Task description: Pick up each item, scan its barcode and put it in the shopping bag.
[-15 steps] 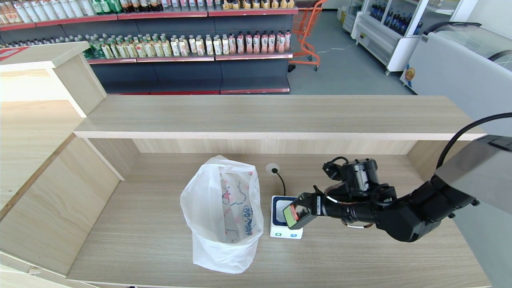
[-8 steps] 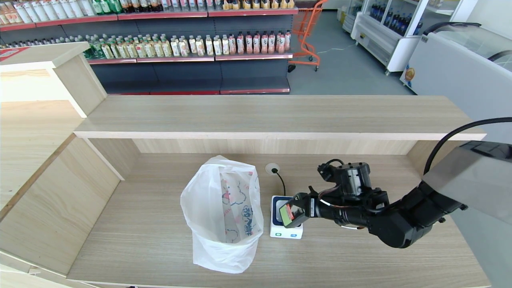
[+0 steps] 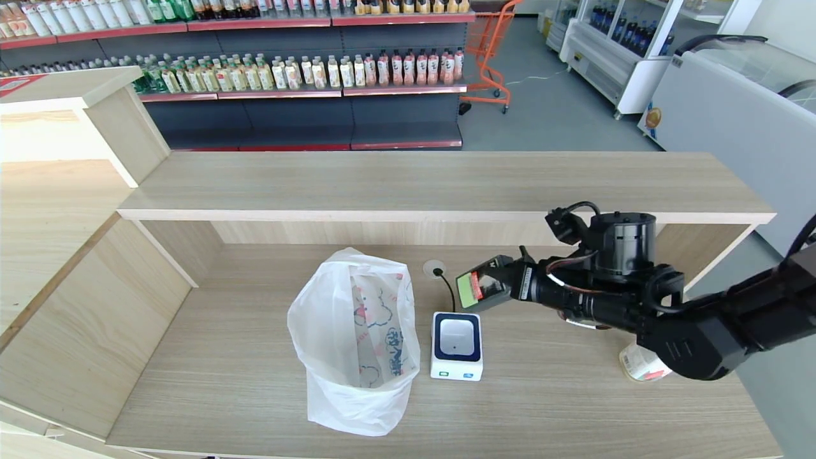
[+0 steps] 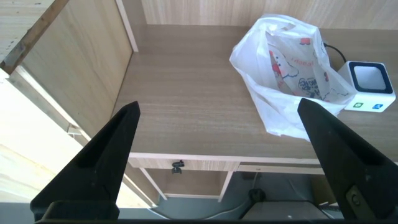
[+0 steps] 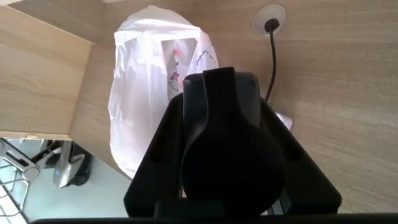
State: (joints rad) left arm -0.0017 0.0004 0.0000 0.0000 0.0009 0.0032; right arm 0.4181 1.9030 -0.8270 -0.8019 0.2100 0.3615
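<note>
**Box in R grip, bag drop still to do**

My right gripper (image 3: pixel 489 288) pinches a small box (image 3: pixel 475 292) by one end, in the air behind the scanner (image 3: pixel 456 344) and right of the shopping bag (image 3: pixel 354 338). My left gripper (image 4: pixel 217 106) hangs spread wide w/ nothing in it, by the counter's (image 3: pixel 561 414) near left side.

Risks, imo:
- The end-grip is thin, so the box may twist or slip.
- The bag rim is limp and may fold, so the box lands outside.
- My forearm sits just over a cup (image 3: pixel 639 364) and could knock it.

Labels: the box face is green & red, cartoon print shows through the bag, and the scanner front has two small marks. None legible.
</note>
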